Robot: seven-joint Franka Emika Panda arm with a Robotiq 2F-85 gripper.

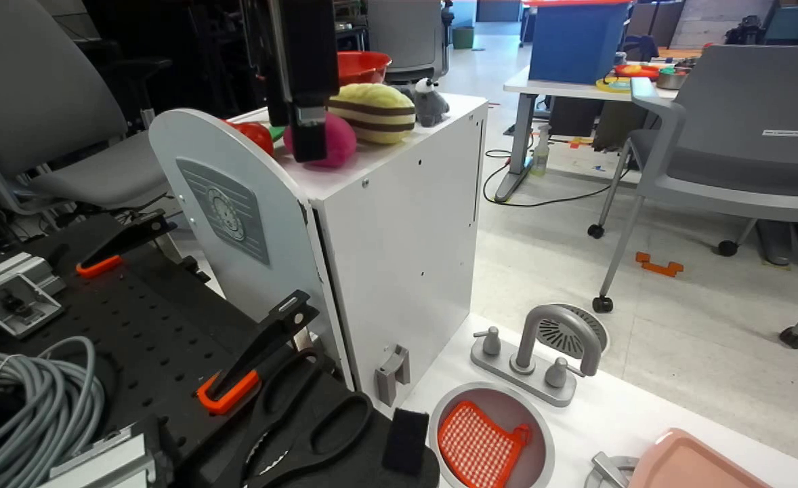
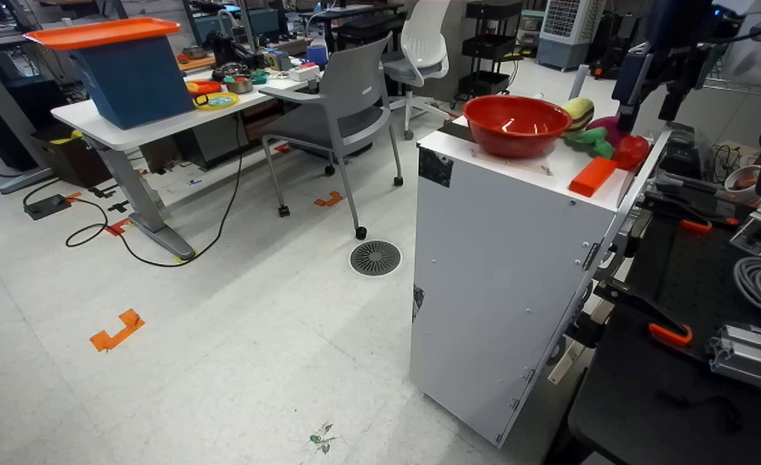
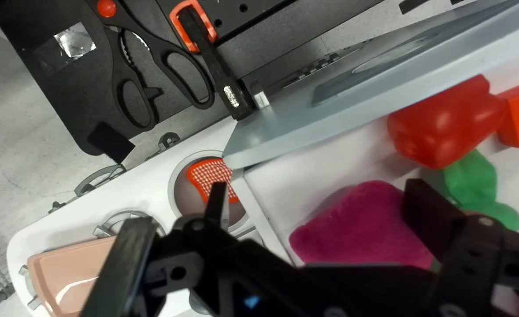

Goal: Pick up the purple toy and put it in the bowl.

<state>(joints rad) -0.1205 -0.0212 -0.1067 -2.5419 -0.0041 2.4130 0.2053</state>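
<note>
The purple toy, soft and magenta, lies on top of the white cabinet. It shows in both exterior views (image 1: 339,144) (image 2: 603,124) and in the wrist view (image 3: 356,229). My gripper (image 3: 316,188) is open and points down over the cabinet's edge. In the wrist view the toy lies between the fingers, close to the right one; the left one is over the sink side. The gripper also shows in both exterior views (image 1: 297,139) (image 2: 646,117), with a finger partly covering the toy. The red bowl (image 2: 513,129) stands at the cabinet top's far end (image 1: 362,64), partly in the wrist view.
A yellow striped toy (image 1: 372,112) sits beside the purple toy, with a grey toy (image 1: 430,105) behind. A red pepper (image 3: 449,123), green toy (image 3: 473,189) and orange block (image 2: 594,177) are close by. A raised grey panel (image 1: 236,203) borders the cabinet top.
</note>
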